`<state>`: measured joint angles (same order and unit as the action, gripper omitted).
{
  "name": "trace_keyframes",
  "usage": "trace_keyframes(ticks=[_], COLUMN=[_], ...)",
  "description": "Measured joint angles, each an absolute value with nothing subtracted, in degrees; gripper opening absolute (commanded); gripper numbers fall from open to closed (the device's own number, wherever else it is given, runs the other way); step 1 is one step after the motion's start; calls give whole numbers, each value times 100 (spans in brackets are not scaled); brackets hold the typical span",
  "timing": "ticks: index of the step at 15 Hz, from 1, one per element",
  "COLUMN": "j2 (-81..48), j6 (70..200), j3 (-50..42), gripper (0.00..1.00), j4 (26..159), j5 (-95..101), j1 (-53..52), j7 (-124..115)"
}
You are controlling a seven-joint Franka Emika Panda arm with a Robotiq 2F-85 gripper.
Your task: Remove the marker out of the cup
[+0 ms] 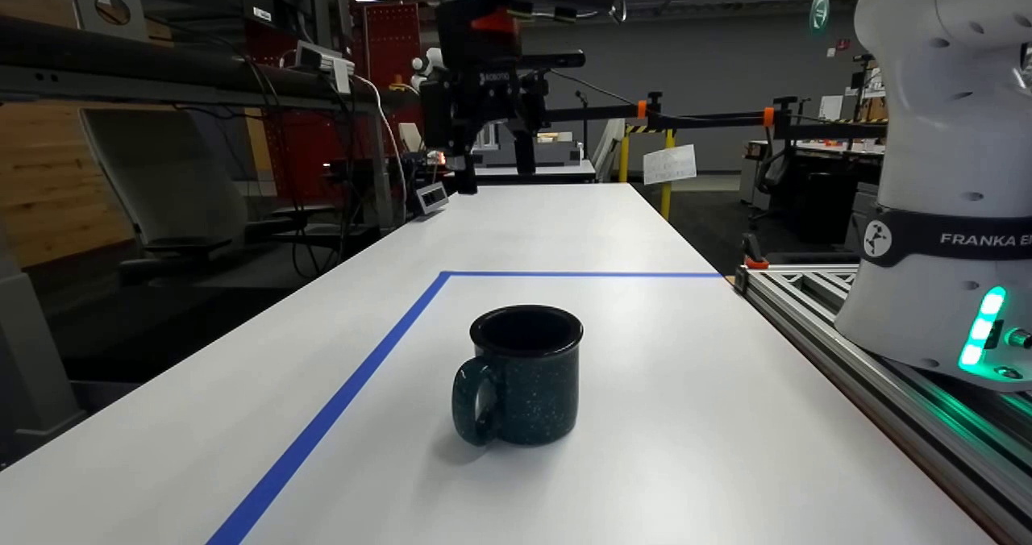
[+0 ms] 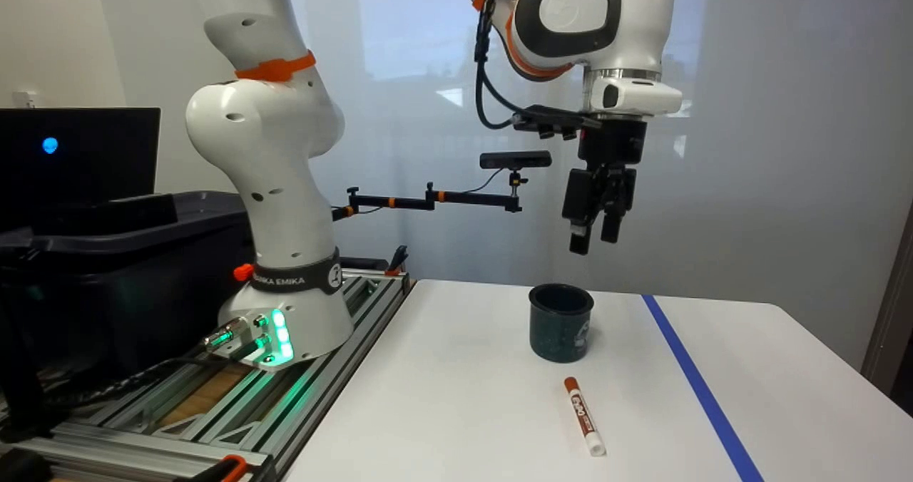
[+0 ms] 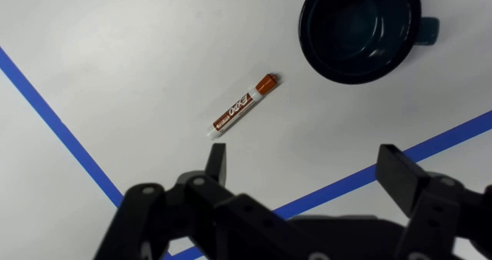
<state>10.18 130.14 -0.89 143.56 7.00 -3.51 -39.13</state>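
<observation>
The marker, white with a reddish-brown cap and label, lies flat on the white table beside the cup, apart from it. It also shows in the wrist view, its cap end toward the cup. In an exterior view it is hidden, with the cup in front. The dark blue-green speckled cup stands upright; it also shows in an exterior view and in the wrist view, where its inside looks empty. My gripper is open and empty, high above the table; it also shows in the wrist view and an exterior view.
Blue tape marks lines on the white table. The robot base stands on a metal rail frame along one table edge. A camera on a black arm stands behind. A small grey device sits at the table's far edge.
</observation>
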Motion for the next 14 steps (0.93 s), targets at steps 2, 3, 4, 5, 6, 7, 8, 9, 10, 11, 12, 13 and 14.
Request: trace_keyframes(ticks=[2,3,4,5,6,7,8,9,10,11,12,13,14], j2=[1167,1210,1230,1233,1233,1233,1233,1233,1233,1233,1233,1233,1233], j6=[12898,12871,12859,12856,12854,12853,12852,12851,12851,12851,12851,12850,12850], j3=[-60,-50,-45,-42,-41,-39,-37,-37,-36,-36,-36,-35,-35], gripper=[100,100,100,100,100,100,100,100,100,100,100,100,100], j4=[14331,14330,14330,14330,14330,14330,14330,14330,14330,14330,14330,14330,14330], j5=[700,700,700,700,700,700,700,700,700,700,700,700,700], j1=[-345,-338,-330,-327,-326,-326,-326,-326,-326,-326,-325,-325,-325], j7=[-3388,-3268,-3207,-3176,-3157,-3147,-3143,-3141,-3140,-3139,-3138,-3138,-3138])
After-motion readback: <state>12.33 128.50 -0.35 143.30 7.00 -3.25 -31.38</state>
